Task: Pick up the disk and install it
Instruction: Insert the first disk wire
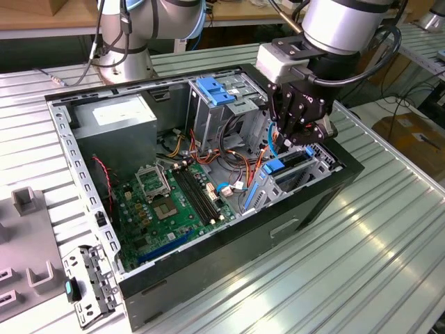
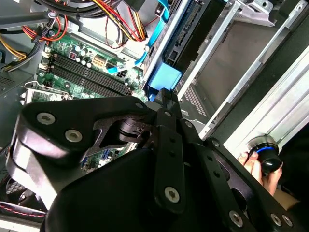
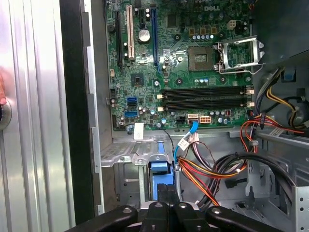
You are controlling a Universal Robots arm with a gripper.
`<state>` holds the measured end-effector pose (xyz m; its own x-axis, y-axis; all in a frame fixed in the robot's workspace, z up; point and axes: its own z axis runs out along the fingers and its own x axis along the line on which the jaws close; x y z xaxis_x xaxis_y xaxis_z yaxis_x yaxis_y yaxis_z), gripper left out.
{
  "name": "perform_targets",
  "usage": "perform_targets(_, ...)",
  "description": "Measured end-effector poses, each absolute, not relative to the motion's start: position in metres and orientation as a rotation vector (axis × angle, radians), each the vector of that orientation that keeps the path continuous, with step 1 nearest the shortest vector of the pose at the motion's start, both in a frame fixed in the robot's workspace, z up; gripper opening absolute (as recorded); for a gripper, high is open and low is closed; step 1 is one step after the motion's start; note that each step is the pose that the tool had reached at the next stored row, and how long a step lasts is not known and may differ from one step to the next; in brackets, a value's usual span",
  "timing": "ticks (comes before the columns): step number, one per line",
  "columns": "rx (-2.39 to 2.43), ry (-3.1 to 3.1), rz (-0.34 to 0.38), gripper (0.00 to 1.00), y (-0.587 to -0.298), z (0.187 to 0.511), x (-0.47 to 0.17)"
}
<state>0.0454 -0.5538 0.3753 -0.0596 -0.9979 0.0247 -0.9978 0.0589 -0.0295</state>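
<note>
A white sticker (image 1: 117,110) lies on the grey power supply (image 1: 132,142), upper left of the exterior view; its print is too small to read. In the first wrist view the motherboard (image 3: 145,63) carries short white lettering (image 3: 208,8) at its edge, past the socket (image 3: 203,55). Smaller markings there are illegible.

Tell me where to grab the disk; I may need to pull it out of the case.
Pinch the blue end on its top edge, coming straight down: the disk stands on edge in the bay, whose walls cover its flat faces.
</note>
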Motion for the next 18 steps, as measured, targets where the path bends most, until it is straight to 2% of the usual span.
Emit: perform_targets(18, -2.153, 2.285, -0.061, 0.11, -0.554, 0.375, 0.059)
